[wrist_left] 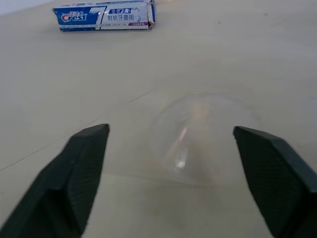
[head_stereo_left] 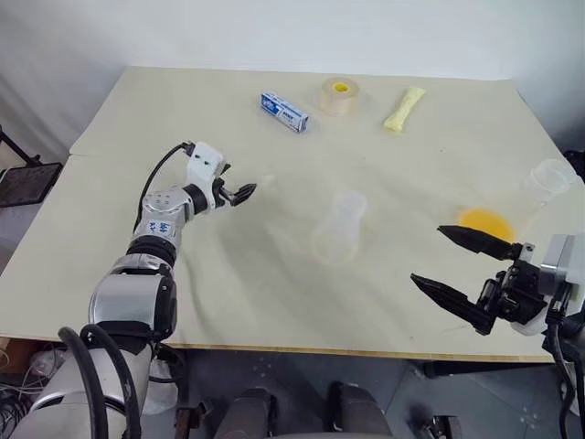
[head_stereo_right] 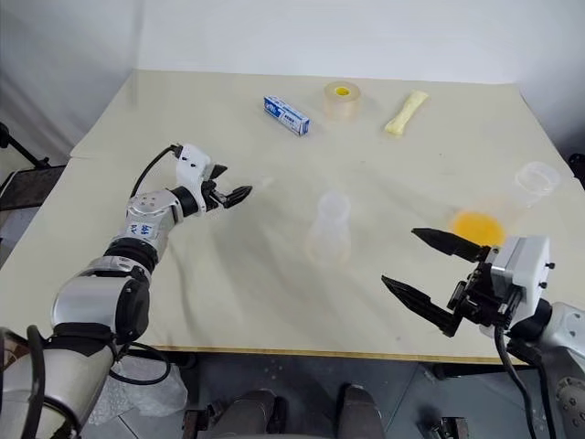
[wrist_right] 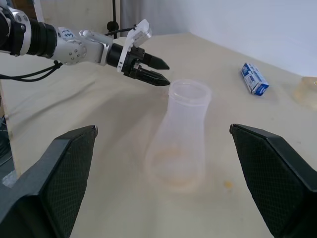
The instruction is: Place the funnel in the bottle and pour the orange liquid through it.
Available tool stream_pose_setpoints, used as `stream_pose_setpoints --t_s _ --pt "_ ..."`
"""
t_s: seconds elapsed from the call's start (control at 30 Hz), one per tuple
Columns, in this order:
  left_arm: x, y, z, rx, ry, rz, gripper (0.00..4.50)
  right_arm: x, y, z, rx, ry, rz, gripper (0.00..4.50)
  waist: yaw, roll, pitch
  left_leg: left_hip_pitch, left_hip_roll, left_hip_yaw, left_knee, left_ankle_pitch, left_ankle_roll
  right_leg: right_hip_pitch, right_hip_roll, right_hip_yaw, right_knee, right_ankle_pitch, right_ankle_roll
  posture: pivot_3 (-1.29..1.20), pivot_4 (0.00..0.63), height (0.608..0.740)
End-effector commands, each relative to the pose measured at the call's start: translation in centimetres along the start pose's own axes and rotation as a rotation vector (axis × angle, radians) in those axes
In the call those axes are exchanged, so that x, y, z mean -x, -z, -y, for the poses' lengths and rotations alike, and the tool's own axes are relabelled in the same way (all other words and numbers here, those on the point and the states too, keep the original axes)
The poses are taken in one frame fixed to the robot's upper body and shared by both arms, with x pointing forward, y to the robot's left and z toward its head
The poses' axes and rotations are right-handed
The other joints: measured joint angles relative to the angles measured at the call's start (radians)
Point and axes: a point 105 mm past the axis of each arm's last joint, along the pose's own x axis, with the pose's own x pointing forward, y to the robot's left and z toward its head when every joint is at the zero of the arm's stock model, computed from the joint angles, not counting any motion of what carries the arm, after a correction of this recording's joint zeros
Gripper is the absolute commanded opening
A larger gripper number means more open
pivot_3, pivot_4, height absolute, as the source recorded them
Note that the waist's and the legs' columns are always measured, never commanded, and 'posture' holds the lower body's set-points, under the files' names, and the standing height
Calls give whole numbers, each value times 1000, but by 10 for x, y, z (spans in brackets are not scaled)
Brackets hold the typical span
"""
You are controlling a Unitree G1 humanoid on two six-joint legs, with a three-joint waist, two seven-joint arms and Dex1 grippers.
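The clear plastic flask-like bottle [head_stereo_left: 340, 229] stands near the middle of the pale desk [head_stereo_left: 274, 302]. The small see-through funnel [wrist_left: 205, 136] lies to its left. Along the far edge sit a toothpaste box [head_stereo_left: 284, 112], a tape roll [head_stereo_left: 339, 95] and a pale packet [head_stereo_left: 403, 109], left to right. A tall clear cup of orange liquid [head_stereo_left: 484, 222] sits toward the right edge.

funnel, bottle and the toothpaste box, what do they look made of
Funnel: seems thin clear plastic, glossy; the table shows through it and it carries a small glint.
Bottle: looks like colourless plastic, slightly cloudy, with a thick rolled rim.
Toothpaste box: likely printed card, smooth, with sharp folded edges.
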Motion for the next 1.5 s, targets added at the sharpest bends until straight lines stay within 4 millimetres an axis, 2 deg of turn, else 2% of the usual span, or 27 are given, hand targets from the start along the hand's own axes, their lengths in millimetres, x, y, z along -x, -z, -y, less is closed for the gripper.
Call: stream_pose_setpoints --t_s 0.03,0.33,0.83,0.97,1.27,1.5 --pt "-4 -17 -1 -29 -2 34 2938 3 -8 3 7 20 33 4500 0 0 0 0 0 0 0 0 0 0 0 0 0 0 0 0 150 740" --pt "-4 -23 -3 -3 8 47 35 0 -10 6 10 20 45 4500 0 0 0 0 0 0 0 0 0 0 0 0 0 0 0 0 150 740" --pt "7 -45 -13 22 75 107 35 -5 -12 11 32 20 48 4500 -1 0 0 0 0 0 0 0 0 0 0 0 0 0 0 0 150 740" --pt "10 -63 -13 95 130 174 35 -5 -13 11 35 25 49 4500 0 0 0 0 0 0 0 0 0 0 0 0 1 0 0 0 150 740" --pt "22 -123 -14 205 270 335 35 -4 -11 12 38 41 47 4500 -4 0 0 -1 0 0 0 0 0 -1 0 0 2 0 0 0 150 740" --pt "36 -152 13 249 571 300 35 -4 -9 12 39 49 49 4500 -2 0 0 -1 0 0 1 0 1 -2 0 0 3 0 0 0 150 740"
